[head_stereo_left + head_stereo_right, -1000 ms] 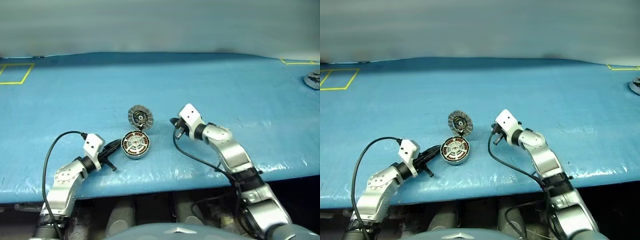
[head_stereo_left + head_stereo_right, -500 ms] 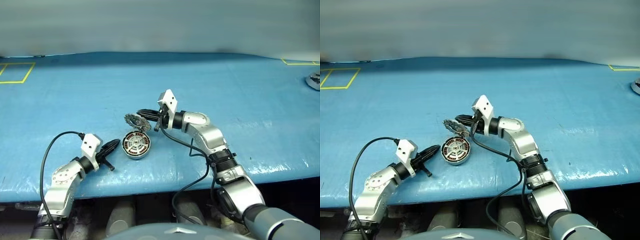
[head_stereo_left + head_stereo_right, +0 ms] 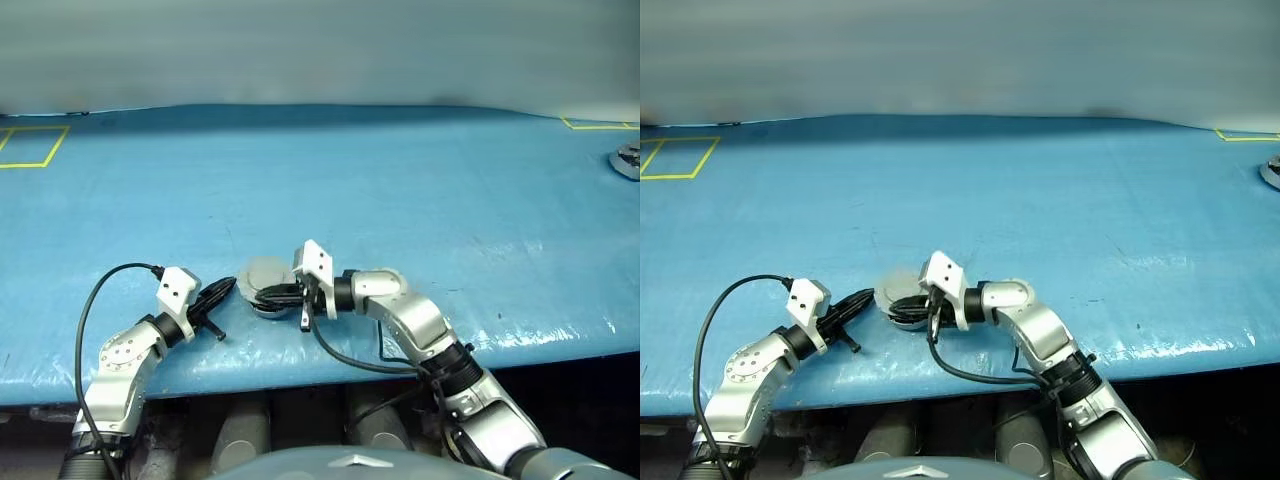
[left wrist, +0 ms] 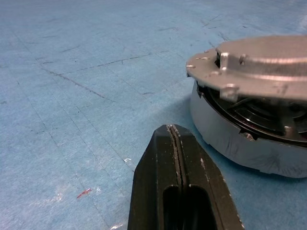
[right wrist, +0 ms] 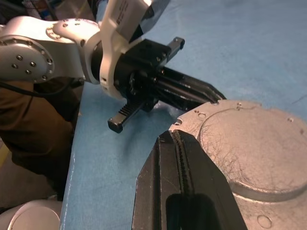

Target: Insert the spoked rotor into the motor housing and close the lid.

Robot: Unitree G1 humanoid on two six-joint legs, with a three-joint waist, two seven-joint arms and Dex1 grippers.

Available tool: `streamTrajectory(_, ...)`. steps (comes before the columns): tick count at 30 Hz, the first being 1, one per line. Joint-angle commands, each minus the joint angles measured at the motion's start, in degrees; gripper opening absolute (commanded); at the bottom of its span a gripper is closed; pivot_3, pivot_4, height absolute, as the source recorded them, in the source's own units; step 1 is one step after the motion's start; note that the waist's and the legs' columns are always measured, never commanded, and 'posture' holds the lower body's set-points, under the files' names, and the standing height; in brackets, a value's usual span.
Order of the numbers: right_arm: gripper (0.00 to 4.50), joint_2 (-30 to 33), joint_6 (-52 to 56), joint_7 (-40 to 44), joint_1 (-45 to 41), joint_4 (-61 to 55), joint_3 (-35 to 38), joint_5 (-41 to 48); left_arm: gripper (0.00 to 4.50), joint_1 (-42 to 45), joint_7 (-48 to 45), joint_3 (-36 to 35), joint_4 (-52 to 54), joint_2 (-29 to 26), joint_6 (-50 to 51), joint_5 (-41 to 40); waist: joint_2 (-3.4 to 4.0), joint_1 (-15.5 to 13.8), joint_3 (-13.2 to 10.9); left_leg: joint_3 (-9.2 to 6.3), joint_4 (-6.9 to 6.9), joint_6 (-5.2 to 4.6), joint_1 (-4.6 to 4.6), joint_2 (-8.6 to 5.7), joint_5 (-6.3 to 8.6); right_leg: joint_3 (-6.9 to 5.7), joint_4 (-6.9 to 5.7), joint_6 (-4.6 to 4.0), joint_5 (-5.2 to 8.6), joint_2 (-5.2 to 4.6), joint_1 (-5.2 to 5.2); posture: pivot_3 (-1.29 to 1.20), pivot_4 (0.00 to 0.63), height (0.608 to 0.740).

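Blue matting covers the table (image 3: 420, 180). Near its front edge sits the motor housing (image 4: 240, 143), with the lid (image 3: 262, 272) folded down over it, plain grey face up, not fully seated in the left wrist view. Right gripper (image 3: 272, 296), fingers together, lies across the lid. Left gripper (image 3: 226, 290), fingers together, points at the housing's side, just beside it.

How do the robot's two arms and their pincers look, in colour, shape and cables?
Both arms are silver-grey metal with rounded joints and dark bands. Each wrist carries a white block. The left pincer and right pincer have two tapered black fingers. A black cable loops beside each arm.
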State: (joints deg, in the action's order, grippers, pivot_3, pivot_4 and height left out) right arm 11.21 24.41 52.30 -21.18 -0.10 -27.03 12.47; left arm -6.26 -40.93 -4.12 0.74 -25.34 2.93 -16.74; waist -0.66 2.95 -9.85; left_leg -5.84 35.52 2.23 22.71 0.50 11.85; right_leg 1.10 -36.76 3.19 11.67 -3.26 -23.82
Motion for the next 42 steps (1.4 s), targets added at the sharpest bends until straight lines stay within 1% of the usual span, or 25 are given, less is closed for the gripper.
streamTrajectory(1,0.03,-0.8,-0.1,-3.2,0.1,-0.5,0.3,-1.7,0.0,0.4,0.1,-1.0,2.2,-0.4,-0.7,-0.5,0.0,0.0,0.0,0.0,0.02,0.0,0.0,0.0,0.0,0.0,0.0,0.0,0.0,0.0,0.0,0.0,0.15,0.74)
streamTrajectory(6,0.03,-0.7,-2.0,-6.0,2.0,-0.8,0.0,-3.7,0.0,0.8,0.1,-0.9,1.9,-0.5,-0.8,-0.2,-0.01,-0.1,0.0,-0.01,0.01,0.0,0.0,0.0,0.0,0.0,0.0,0.0,0.0,0.0,0.02,0.0,0.15,0.74)
streamTrajectory(8,0.03,-0.7,-3.9,-9.4,2.8,0.1,0.1,-6.5,0.0,0.9,0.3,-0.9,1.8,-0.5,-0.8,0.1,-0.02,-0.2,0.0,0.0,0.02,0.0,-0.01,0.0,0.0,0.0,0.01,0.0,0.0,0.0,0.02,0.0,0.15,0.74)
streamTrajectory(10,0.03,-0.9,-5.0,-10.9,3.8,0.1,0.2,-7.4,0.0,0.9,0.5,-0.9,1.9,-0.5,-0.8,0.4,-0.02,-0.3,0.0,0.0,0.03,0.0,-0.02,0.0,0.0,0.0,0.0,0.0,0.0,0.0,0.03,0.0,0.15,0.74)
streamTrajectory(12,0.03,-0.8,-6.1,-11.3,4.9,-1.2,0.4,-7.3,0.0,0.8,0.6,-0.9,2.0,-0.5,-0.9,0.4,-0.03,-0.4,0.0,0.0,0.06,0.01,-0.02,0.0,0.0,0.0,0.0,0.01,0.0,0.0,0.04,0.0,0.15,0.74)
streamTrajectory(16,0.03,-2.1,-5.2,-11.5,6.0,-6.8,4.2,-2.5,0.0,0.9,0.6,-0.6,1.7,-0.5,-1.1,0.6,-0.04,-0.8,0.0,0.0,0.07,0.01,0.0,-0.01,0.0,0.0,0.02,0.0,0.0,-0.02,0.04,0.0,0.15,0.74)
streamTrajectory(20,0.03,-1.6,-5.4,-11.7,6.3,-10.9,4.8,-2.1,0.0,1.0,0.3,-0.3,1.5,-0.3,-1.2,0.5,-0.03,-0.8,0.0,-0.01,0.06,0.01,0.02,0.0,0.0,-0.01,0.02,0.01,0.0,-0.01,0.02,0.0,0.15,0.74)
streamTrajectory(23,0.64,-1.7,-4.9,-12.8,5.6,-10.5,5.5,-2.6,0.0,1.2,0.5,-0.2,1.2,-0.2,-1.3,0.7,-0.03,-0.7,0.0,-0.01,0.04,0.01,0.02,0.0,0.0,-0.01,0.02,0.0,0.01,-0.02,0.01,0.0,0.15,0.74)
streamTrajectory(28,2.3,-3.5,-4.0,-15.5,3.9,-5.2,6.4,-3.1,0.0,1.6,0.7,-0.1,0.7,-0.2,-1.4,1.1,-0.03,-0.7,0.0,0.0,0.03,0.01,0.02,0.0,0.0,-0.01,0.02,0.0,0.01,-0.01,0.0,0.0,0.15,0.74)
streamTrajectory(33,3.98,-5.1,-6.8,-17.7,1.8,0.4,5.6,-5.9,0.0,1.9,0.7,-0.1,0.3,-0.1,-1.6,1.2,-0.03,-0.7,0.0,0.0,0.01,0.01,0.05,-0.01,0.0,-0.01,0.06,0.0,0.01,-0.02,0.0,0.0,0.15,0.74)
streamTrajectory(35,4.47,-5.6,-7.8,-18.8,1.1,1.6,5.0,-7.6,0.0,1.9,0.7,-0.2,0.2,-0.2,-1.7,1.3,-0.02,-0.6,0.0,0.01,0.0,0.01,0.04,0.0,0.0,0.0,0.05,0.0,0.0,-0.01,-0.02,0.0,0.15,0.74)
streamTrajectory(42,4.47,-6.2,-8.9,-18.9,1.6,2.0,4.0,-8.9,0.0,1.8,1.2,-0.5,0.0,-0.3,-2.2,1.5,-0.02,-0.6,0.0,0.0,-0.01,0.01,0.04,0.0,0.0,-0.01,0.04,0.0,0.0,-0.01,-0.01,0.0,0.15,0.74)
